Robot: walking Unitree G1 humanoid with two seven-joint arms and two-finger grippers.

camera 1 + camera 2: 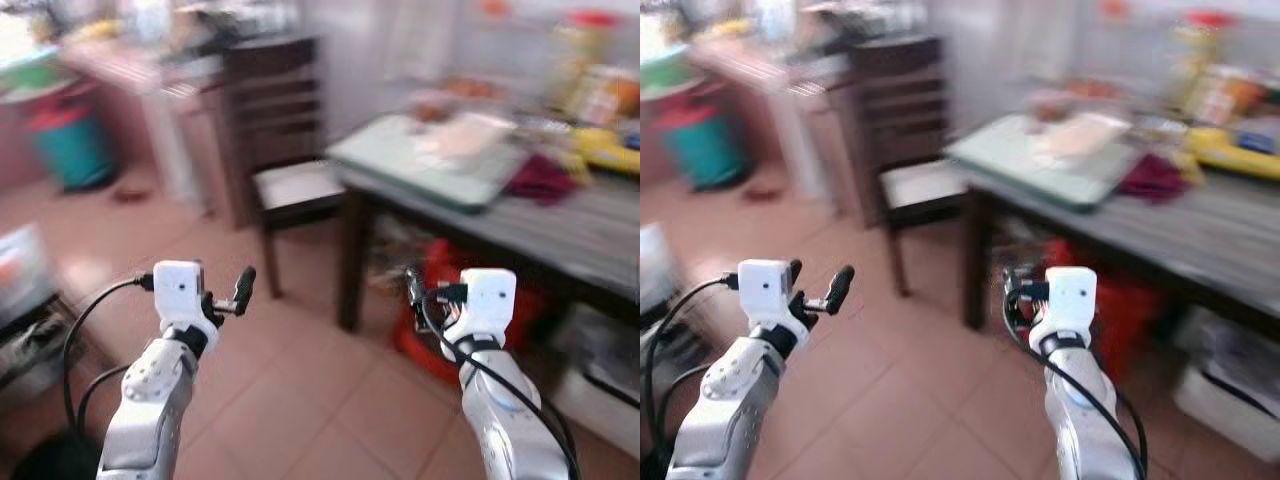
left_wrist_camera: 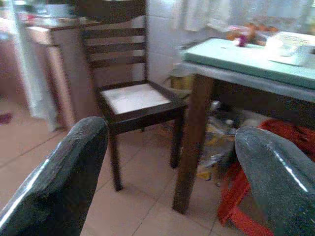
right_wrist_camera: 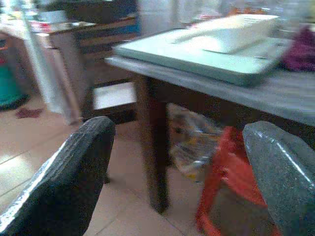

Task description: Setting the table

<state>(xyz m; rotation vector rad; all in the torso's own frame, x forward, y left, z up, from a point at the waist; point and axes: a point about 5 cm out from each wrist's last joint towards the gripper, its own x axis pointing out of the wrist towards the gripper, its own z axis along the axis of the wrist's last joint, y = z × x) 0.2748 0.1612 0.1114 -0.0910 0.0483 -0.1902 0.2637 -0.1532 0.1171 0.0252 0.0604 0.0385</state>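
Motion blur smears the clutter on the table (image 1: pixel 560 215) beyond telling what it is.

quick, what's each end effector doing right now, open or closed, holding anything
Left end effector: open, holding nothing, raised over the floor short of the table.
Right end effector: open, holding nothing, pointed at the table's near corner.

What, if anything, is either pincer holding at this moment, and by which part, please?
Nothing is held. The left pincer and the right pincer are both open, with floor and furniture seen between their fingers.
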